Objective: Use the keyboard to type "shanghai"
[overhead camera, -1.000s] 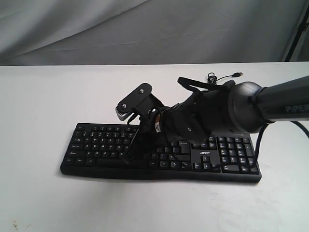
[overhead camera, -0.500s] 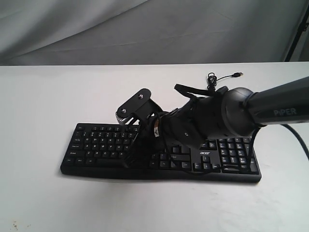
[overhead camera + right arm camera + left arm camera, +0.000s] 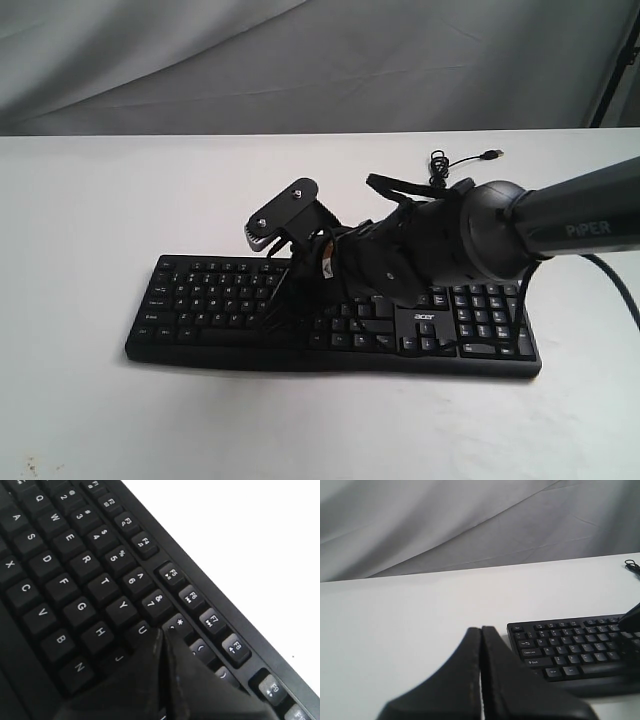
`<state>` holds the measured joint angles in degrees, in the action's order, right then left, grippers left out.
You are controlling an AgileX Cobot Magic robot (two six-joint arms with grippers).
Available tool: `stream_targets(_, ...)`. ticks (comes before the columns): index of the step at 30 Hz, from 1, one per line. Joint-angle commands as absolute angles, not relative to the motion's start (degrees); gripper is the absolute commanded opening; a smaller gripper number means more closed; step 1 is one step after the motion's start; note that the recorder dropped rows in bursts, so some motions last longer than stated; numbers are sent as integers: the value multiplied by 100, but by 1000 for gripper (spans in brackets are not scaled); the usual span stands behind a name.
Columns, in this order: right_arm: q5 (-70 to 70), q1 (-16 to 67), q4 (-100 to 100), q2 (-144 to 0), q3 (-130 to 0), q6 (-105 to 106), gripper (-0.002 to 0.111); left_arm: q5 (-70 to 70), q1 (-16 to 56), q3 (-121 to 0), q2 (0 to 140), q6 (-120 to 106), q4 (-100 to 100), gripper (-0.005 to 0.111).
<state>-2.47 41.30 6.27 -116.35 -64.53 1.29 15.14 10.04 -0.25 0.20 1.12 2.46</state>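
A white table [image 3: 90,200] fills the lower part of the exterior view, its far edge running straight across. Behind it hangs a grey cloth [image 3: 300,60] with long, soft folds. A dark pole [image 3: 617,60] slants in the upper right corner. Small dark specks [image 3: 30,466] mark the table's near left corner. The light is soft and even.

Matt black plastic keyboard [image 3: 200,300], smooth white table [image 3: 100,200], grey cloth backdrop [image 3: 300,60]
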Motion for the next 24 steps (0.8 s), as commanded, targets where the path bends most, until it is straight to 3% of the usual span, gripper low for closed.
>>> stream_targets(1, -155, 4101, 587, -11642, -6449, 122, 0, 1487, 1024, 0, 0, 128, 251, 0)
stream_targets(24, -373, 4076, 598, -11444, -6474, 134, 0, 1487, 1024, 0, 0, 128, 251, 0)
